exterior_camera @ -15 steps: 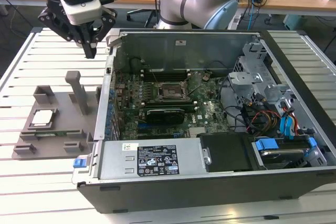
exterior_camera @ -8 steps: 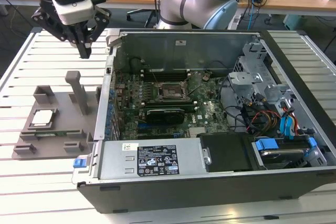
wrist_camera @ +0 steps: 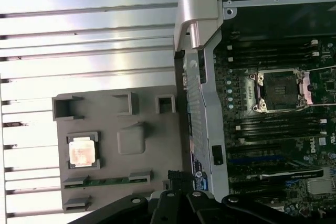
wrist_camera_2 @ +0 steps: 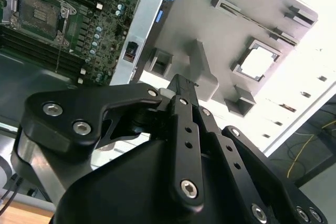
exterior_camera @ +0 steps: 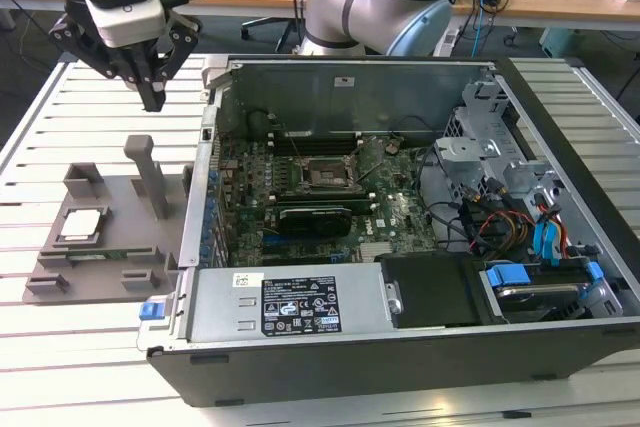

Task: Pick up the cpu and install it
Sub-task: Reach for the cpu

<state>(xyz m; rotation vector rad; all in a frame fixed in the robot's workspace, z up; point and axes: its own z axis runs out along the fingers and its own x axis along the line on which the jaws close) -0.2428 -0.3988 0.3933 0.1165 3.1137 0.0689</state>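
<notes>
In a pocket of the tray (exterior_camera: 120, 197) the cpu (exterior_camera: 80, 225) lies unpicked. Above the tray's far edge your gripper (exterior_camera: 152, 97) hovers, fingers (exterior_camera: 148, 85) together, empty. You're on approach, I judge; the pick needs them parted over the cpu.

Bright light glares off the slatted table (wrist_camera: 89, 24), washing out the cpu (wrist_camera_2: 258, 62)

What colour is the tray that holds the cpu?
The tray is plain grey; the exterior view shows it best.
</notes>
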